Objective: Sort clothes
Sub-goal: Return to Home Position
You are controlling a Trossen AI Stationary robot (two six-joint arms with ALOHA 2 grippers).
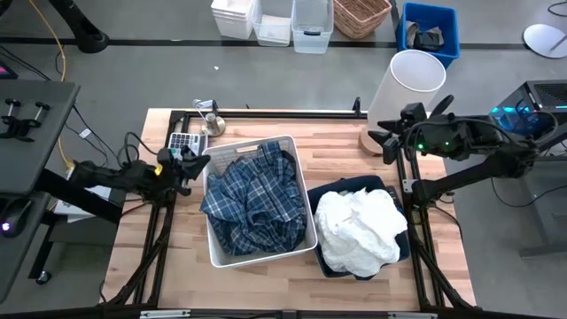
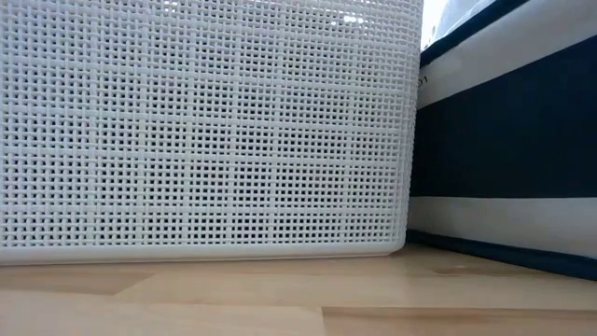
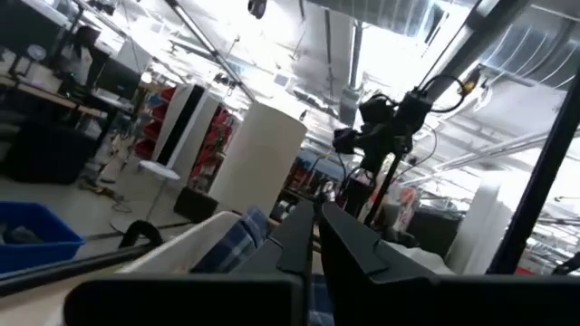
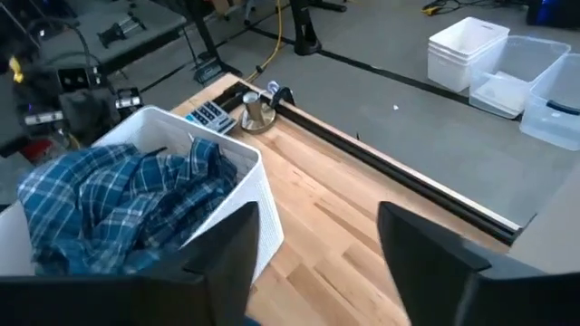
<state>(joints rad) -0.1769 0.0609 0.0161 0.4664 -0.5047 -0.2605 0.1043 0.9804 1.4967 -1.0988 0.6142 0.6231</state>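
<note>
Pinch soft, light plaid shirt (image 1: 252,199) or white clothes (image 1: 361,232) at any raised fold, with left hand (image 3: 314,217) clenched empty, right hand (image 4: 317,219) released.

1 white bin (image 2: 205,121), 1 navy bin (image 2: 508,140), 1 plaid shirt (image 1: 252,199), 1 white clothes heap (image 1: 359,230)

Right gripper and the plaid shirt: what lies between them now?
Between the right gripper and the plaid shirt: only bare wooden table and the white bin's wall, nothing loose. High and right wrist views show it.
</note>
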